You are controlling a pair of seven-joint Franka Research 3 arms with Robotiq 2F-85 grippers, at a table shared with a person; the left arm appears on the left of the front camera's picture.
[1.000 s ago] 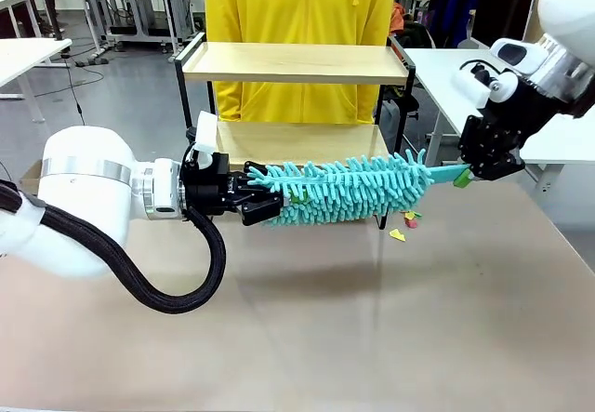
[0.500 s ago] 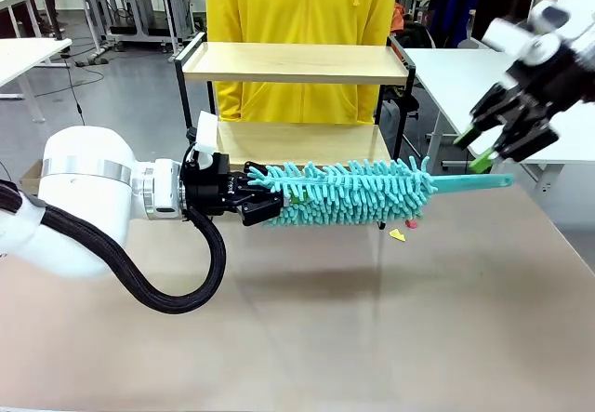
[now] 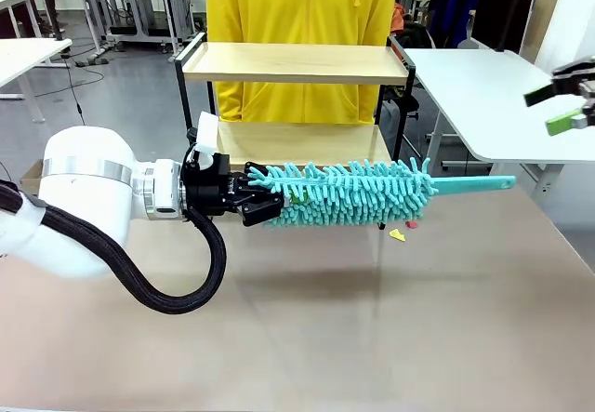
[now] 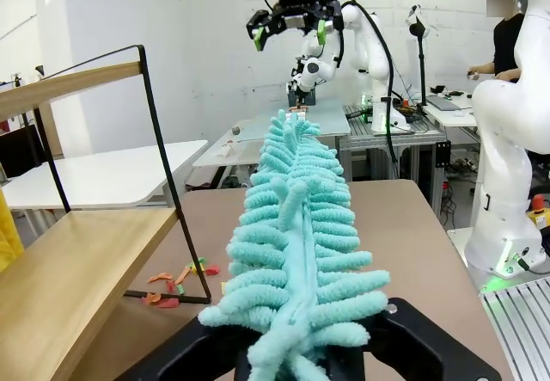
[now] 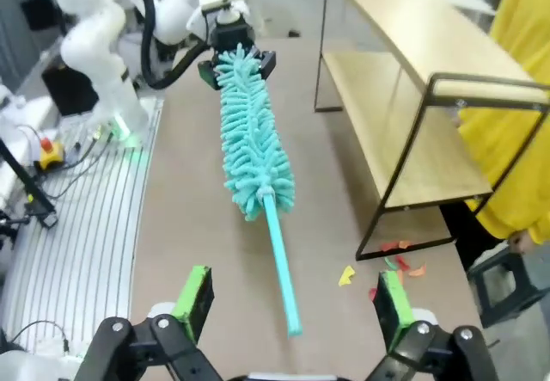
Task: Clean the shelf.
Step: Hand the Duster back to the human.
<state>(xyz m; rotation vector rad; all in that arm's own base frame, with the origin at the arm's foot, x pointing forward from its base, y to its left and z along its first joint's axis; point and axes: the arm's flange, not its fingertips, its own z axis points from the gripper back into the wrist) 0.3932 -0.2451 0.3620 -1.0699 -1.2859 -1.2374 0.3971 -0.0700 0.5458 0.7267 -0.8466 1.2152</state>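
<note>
So the left gripper was clamped on the fluffy end of a teal duster, holding it out level above the table. Its long axis ran straight across, left to right, with the bare handle pointing right and sticking out free. The shelf stood right behind it at the far edge, boards running the same way as the duster, with a person in a yellow top behind it. A few coloured scraps lay by its right leg. The right gripper hung way off right, fingers spread, gripping nothing.
</note>
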